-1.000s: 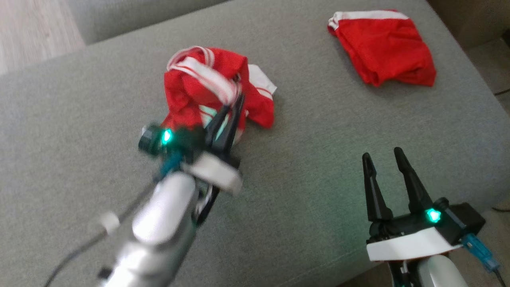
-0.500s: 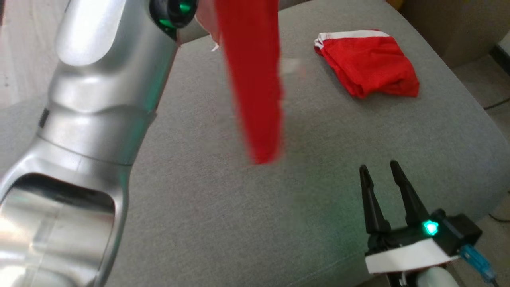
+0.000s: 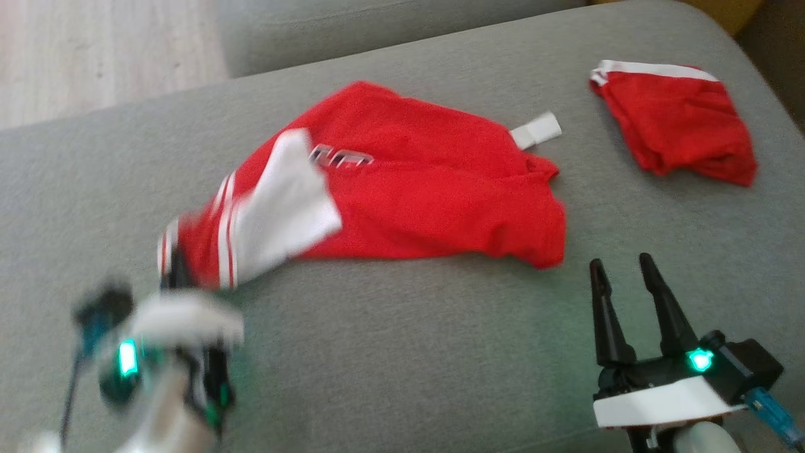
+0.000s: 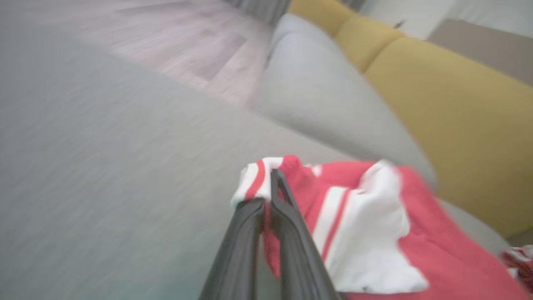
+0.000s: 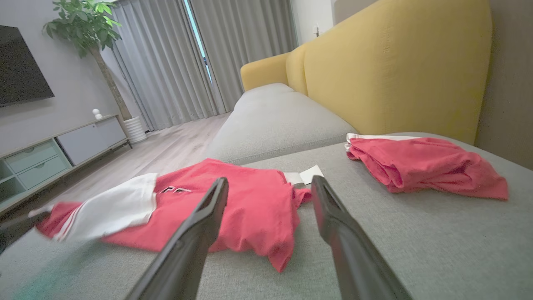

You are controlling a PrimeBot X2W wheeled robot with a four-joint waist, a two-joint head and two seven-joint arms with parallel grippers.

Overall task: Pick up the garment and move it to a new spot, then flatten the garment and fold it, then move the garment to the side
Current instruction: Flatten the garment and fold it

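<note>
The garment (image 3: 415, 195) is a red shirt with white sleeves and red stripes, spread out across the middle of the grey cushion (image 3: 402, 352). My left gripper (image 3: 173, 267) is shut on its striped white sleeve end at the lower left, blurred by motion. The left wrist view has the closed fingers (image 4: 283, 221) pinching that striped edge of the garment (image 4: 366, 237). My right gripper (image 3: 621, 269) stands open over bare cushion at the lower right, just below the garment's right corner. Its spread fingers (image 5: 200, 225) frame the garment (image 5: 233, 200) in the right wrist view.
A second red garment (image 3: 676, 129) with a white band lies folded at the cushion's far right, also seen as a red bundle (image 5: 420, 164). A yellow sofa back (image 5: 395, 62) rises behind. Wooden floor (image 3: 94, 56) lies beyond the cushion's far left edge.
My left gripper lifted the crumpled garment high, swung it, and laid it out spread on the cushion, ending low at the left. The head camera shifted. The right gripper kept its place.
</note>
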